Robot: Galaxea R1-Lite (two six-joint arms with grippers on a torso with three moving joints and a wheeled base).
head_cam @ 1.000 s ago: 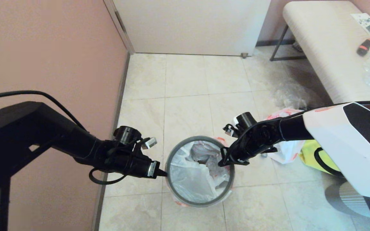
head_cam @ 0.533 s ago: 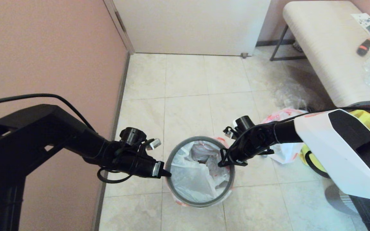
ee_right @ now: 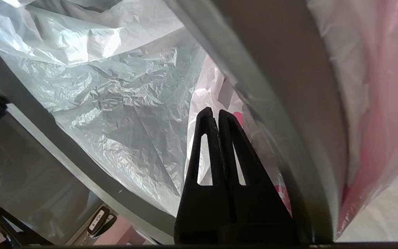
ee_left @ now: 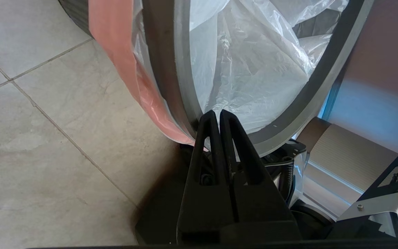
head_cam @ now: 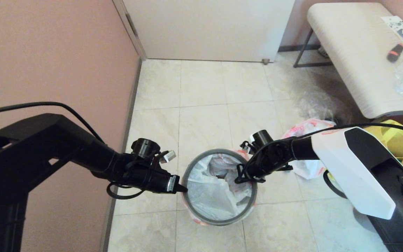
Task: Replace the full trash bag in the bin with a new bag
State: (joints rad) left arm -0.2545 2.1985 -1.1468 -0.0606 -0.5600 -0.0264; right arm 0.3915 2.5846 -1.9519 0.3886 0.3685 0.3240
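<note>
The bin [head_cam: 219, 222] stands on the tiled floor with its grey hoop rim [ee_left: 181, 69] on top. The new bag [head_cam: 208, 196] lines it, translucent white, crumpled inside, with its pink edge [ee_left: 116, 52] hanging outside under the hoop. My left gripper [head_cam: 184, 190] is shut, its tips [ee_left: 216, 112] against the hoop's left side. My right gripper [head_cam: 238, 180] is also shut and holds nothing. Its tips [ee_right: 212, 110] are just inside the hoop's right side, over the bag. The full trash bag [head_cam: 308, 126] lies on the floor to the right, partly hidden behind my right arm.
A yellow tote [head_cam: 402, 143] lies at the right, beside the full bag. Crumpled clear plastic [head_cam: 315, 103] sits under the white bench [head_cam: 355, 52], which carries a bottle and small items. A pink wall runs close along the left; a white door closes the back.
My left gripper has barely moved and is still at the hoop. The right gripper edged slightly left, and its forearm swung, uncovering more of the yellow tote.
</note>
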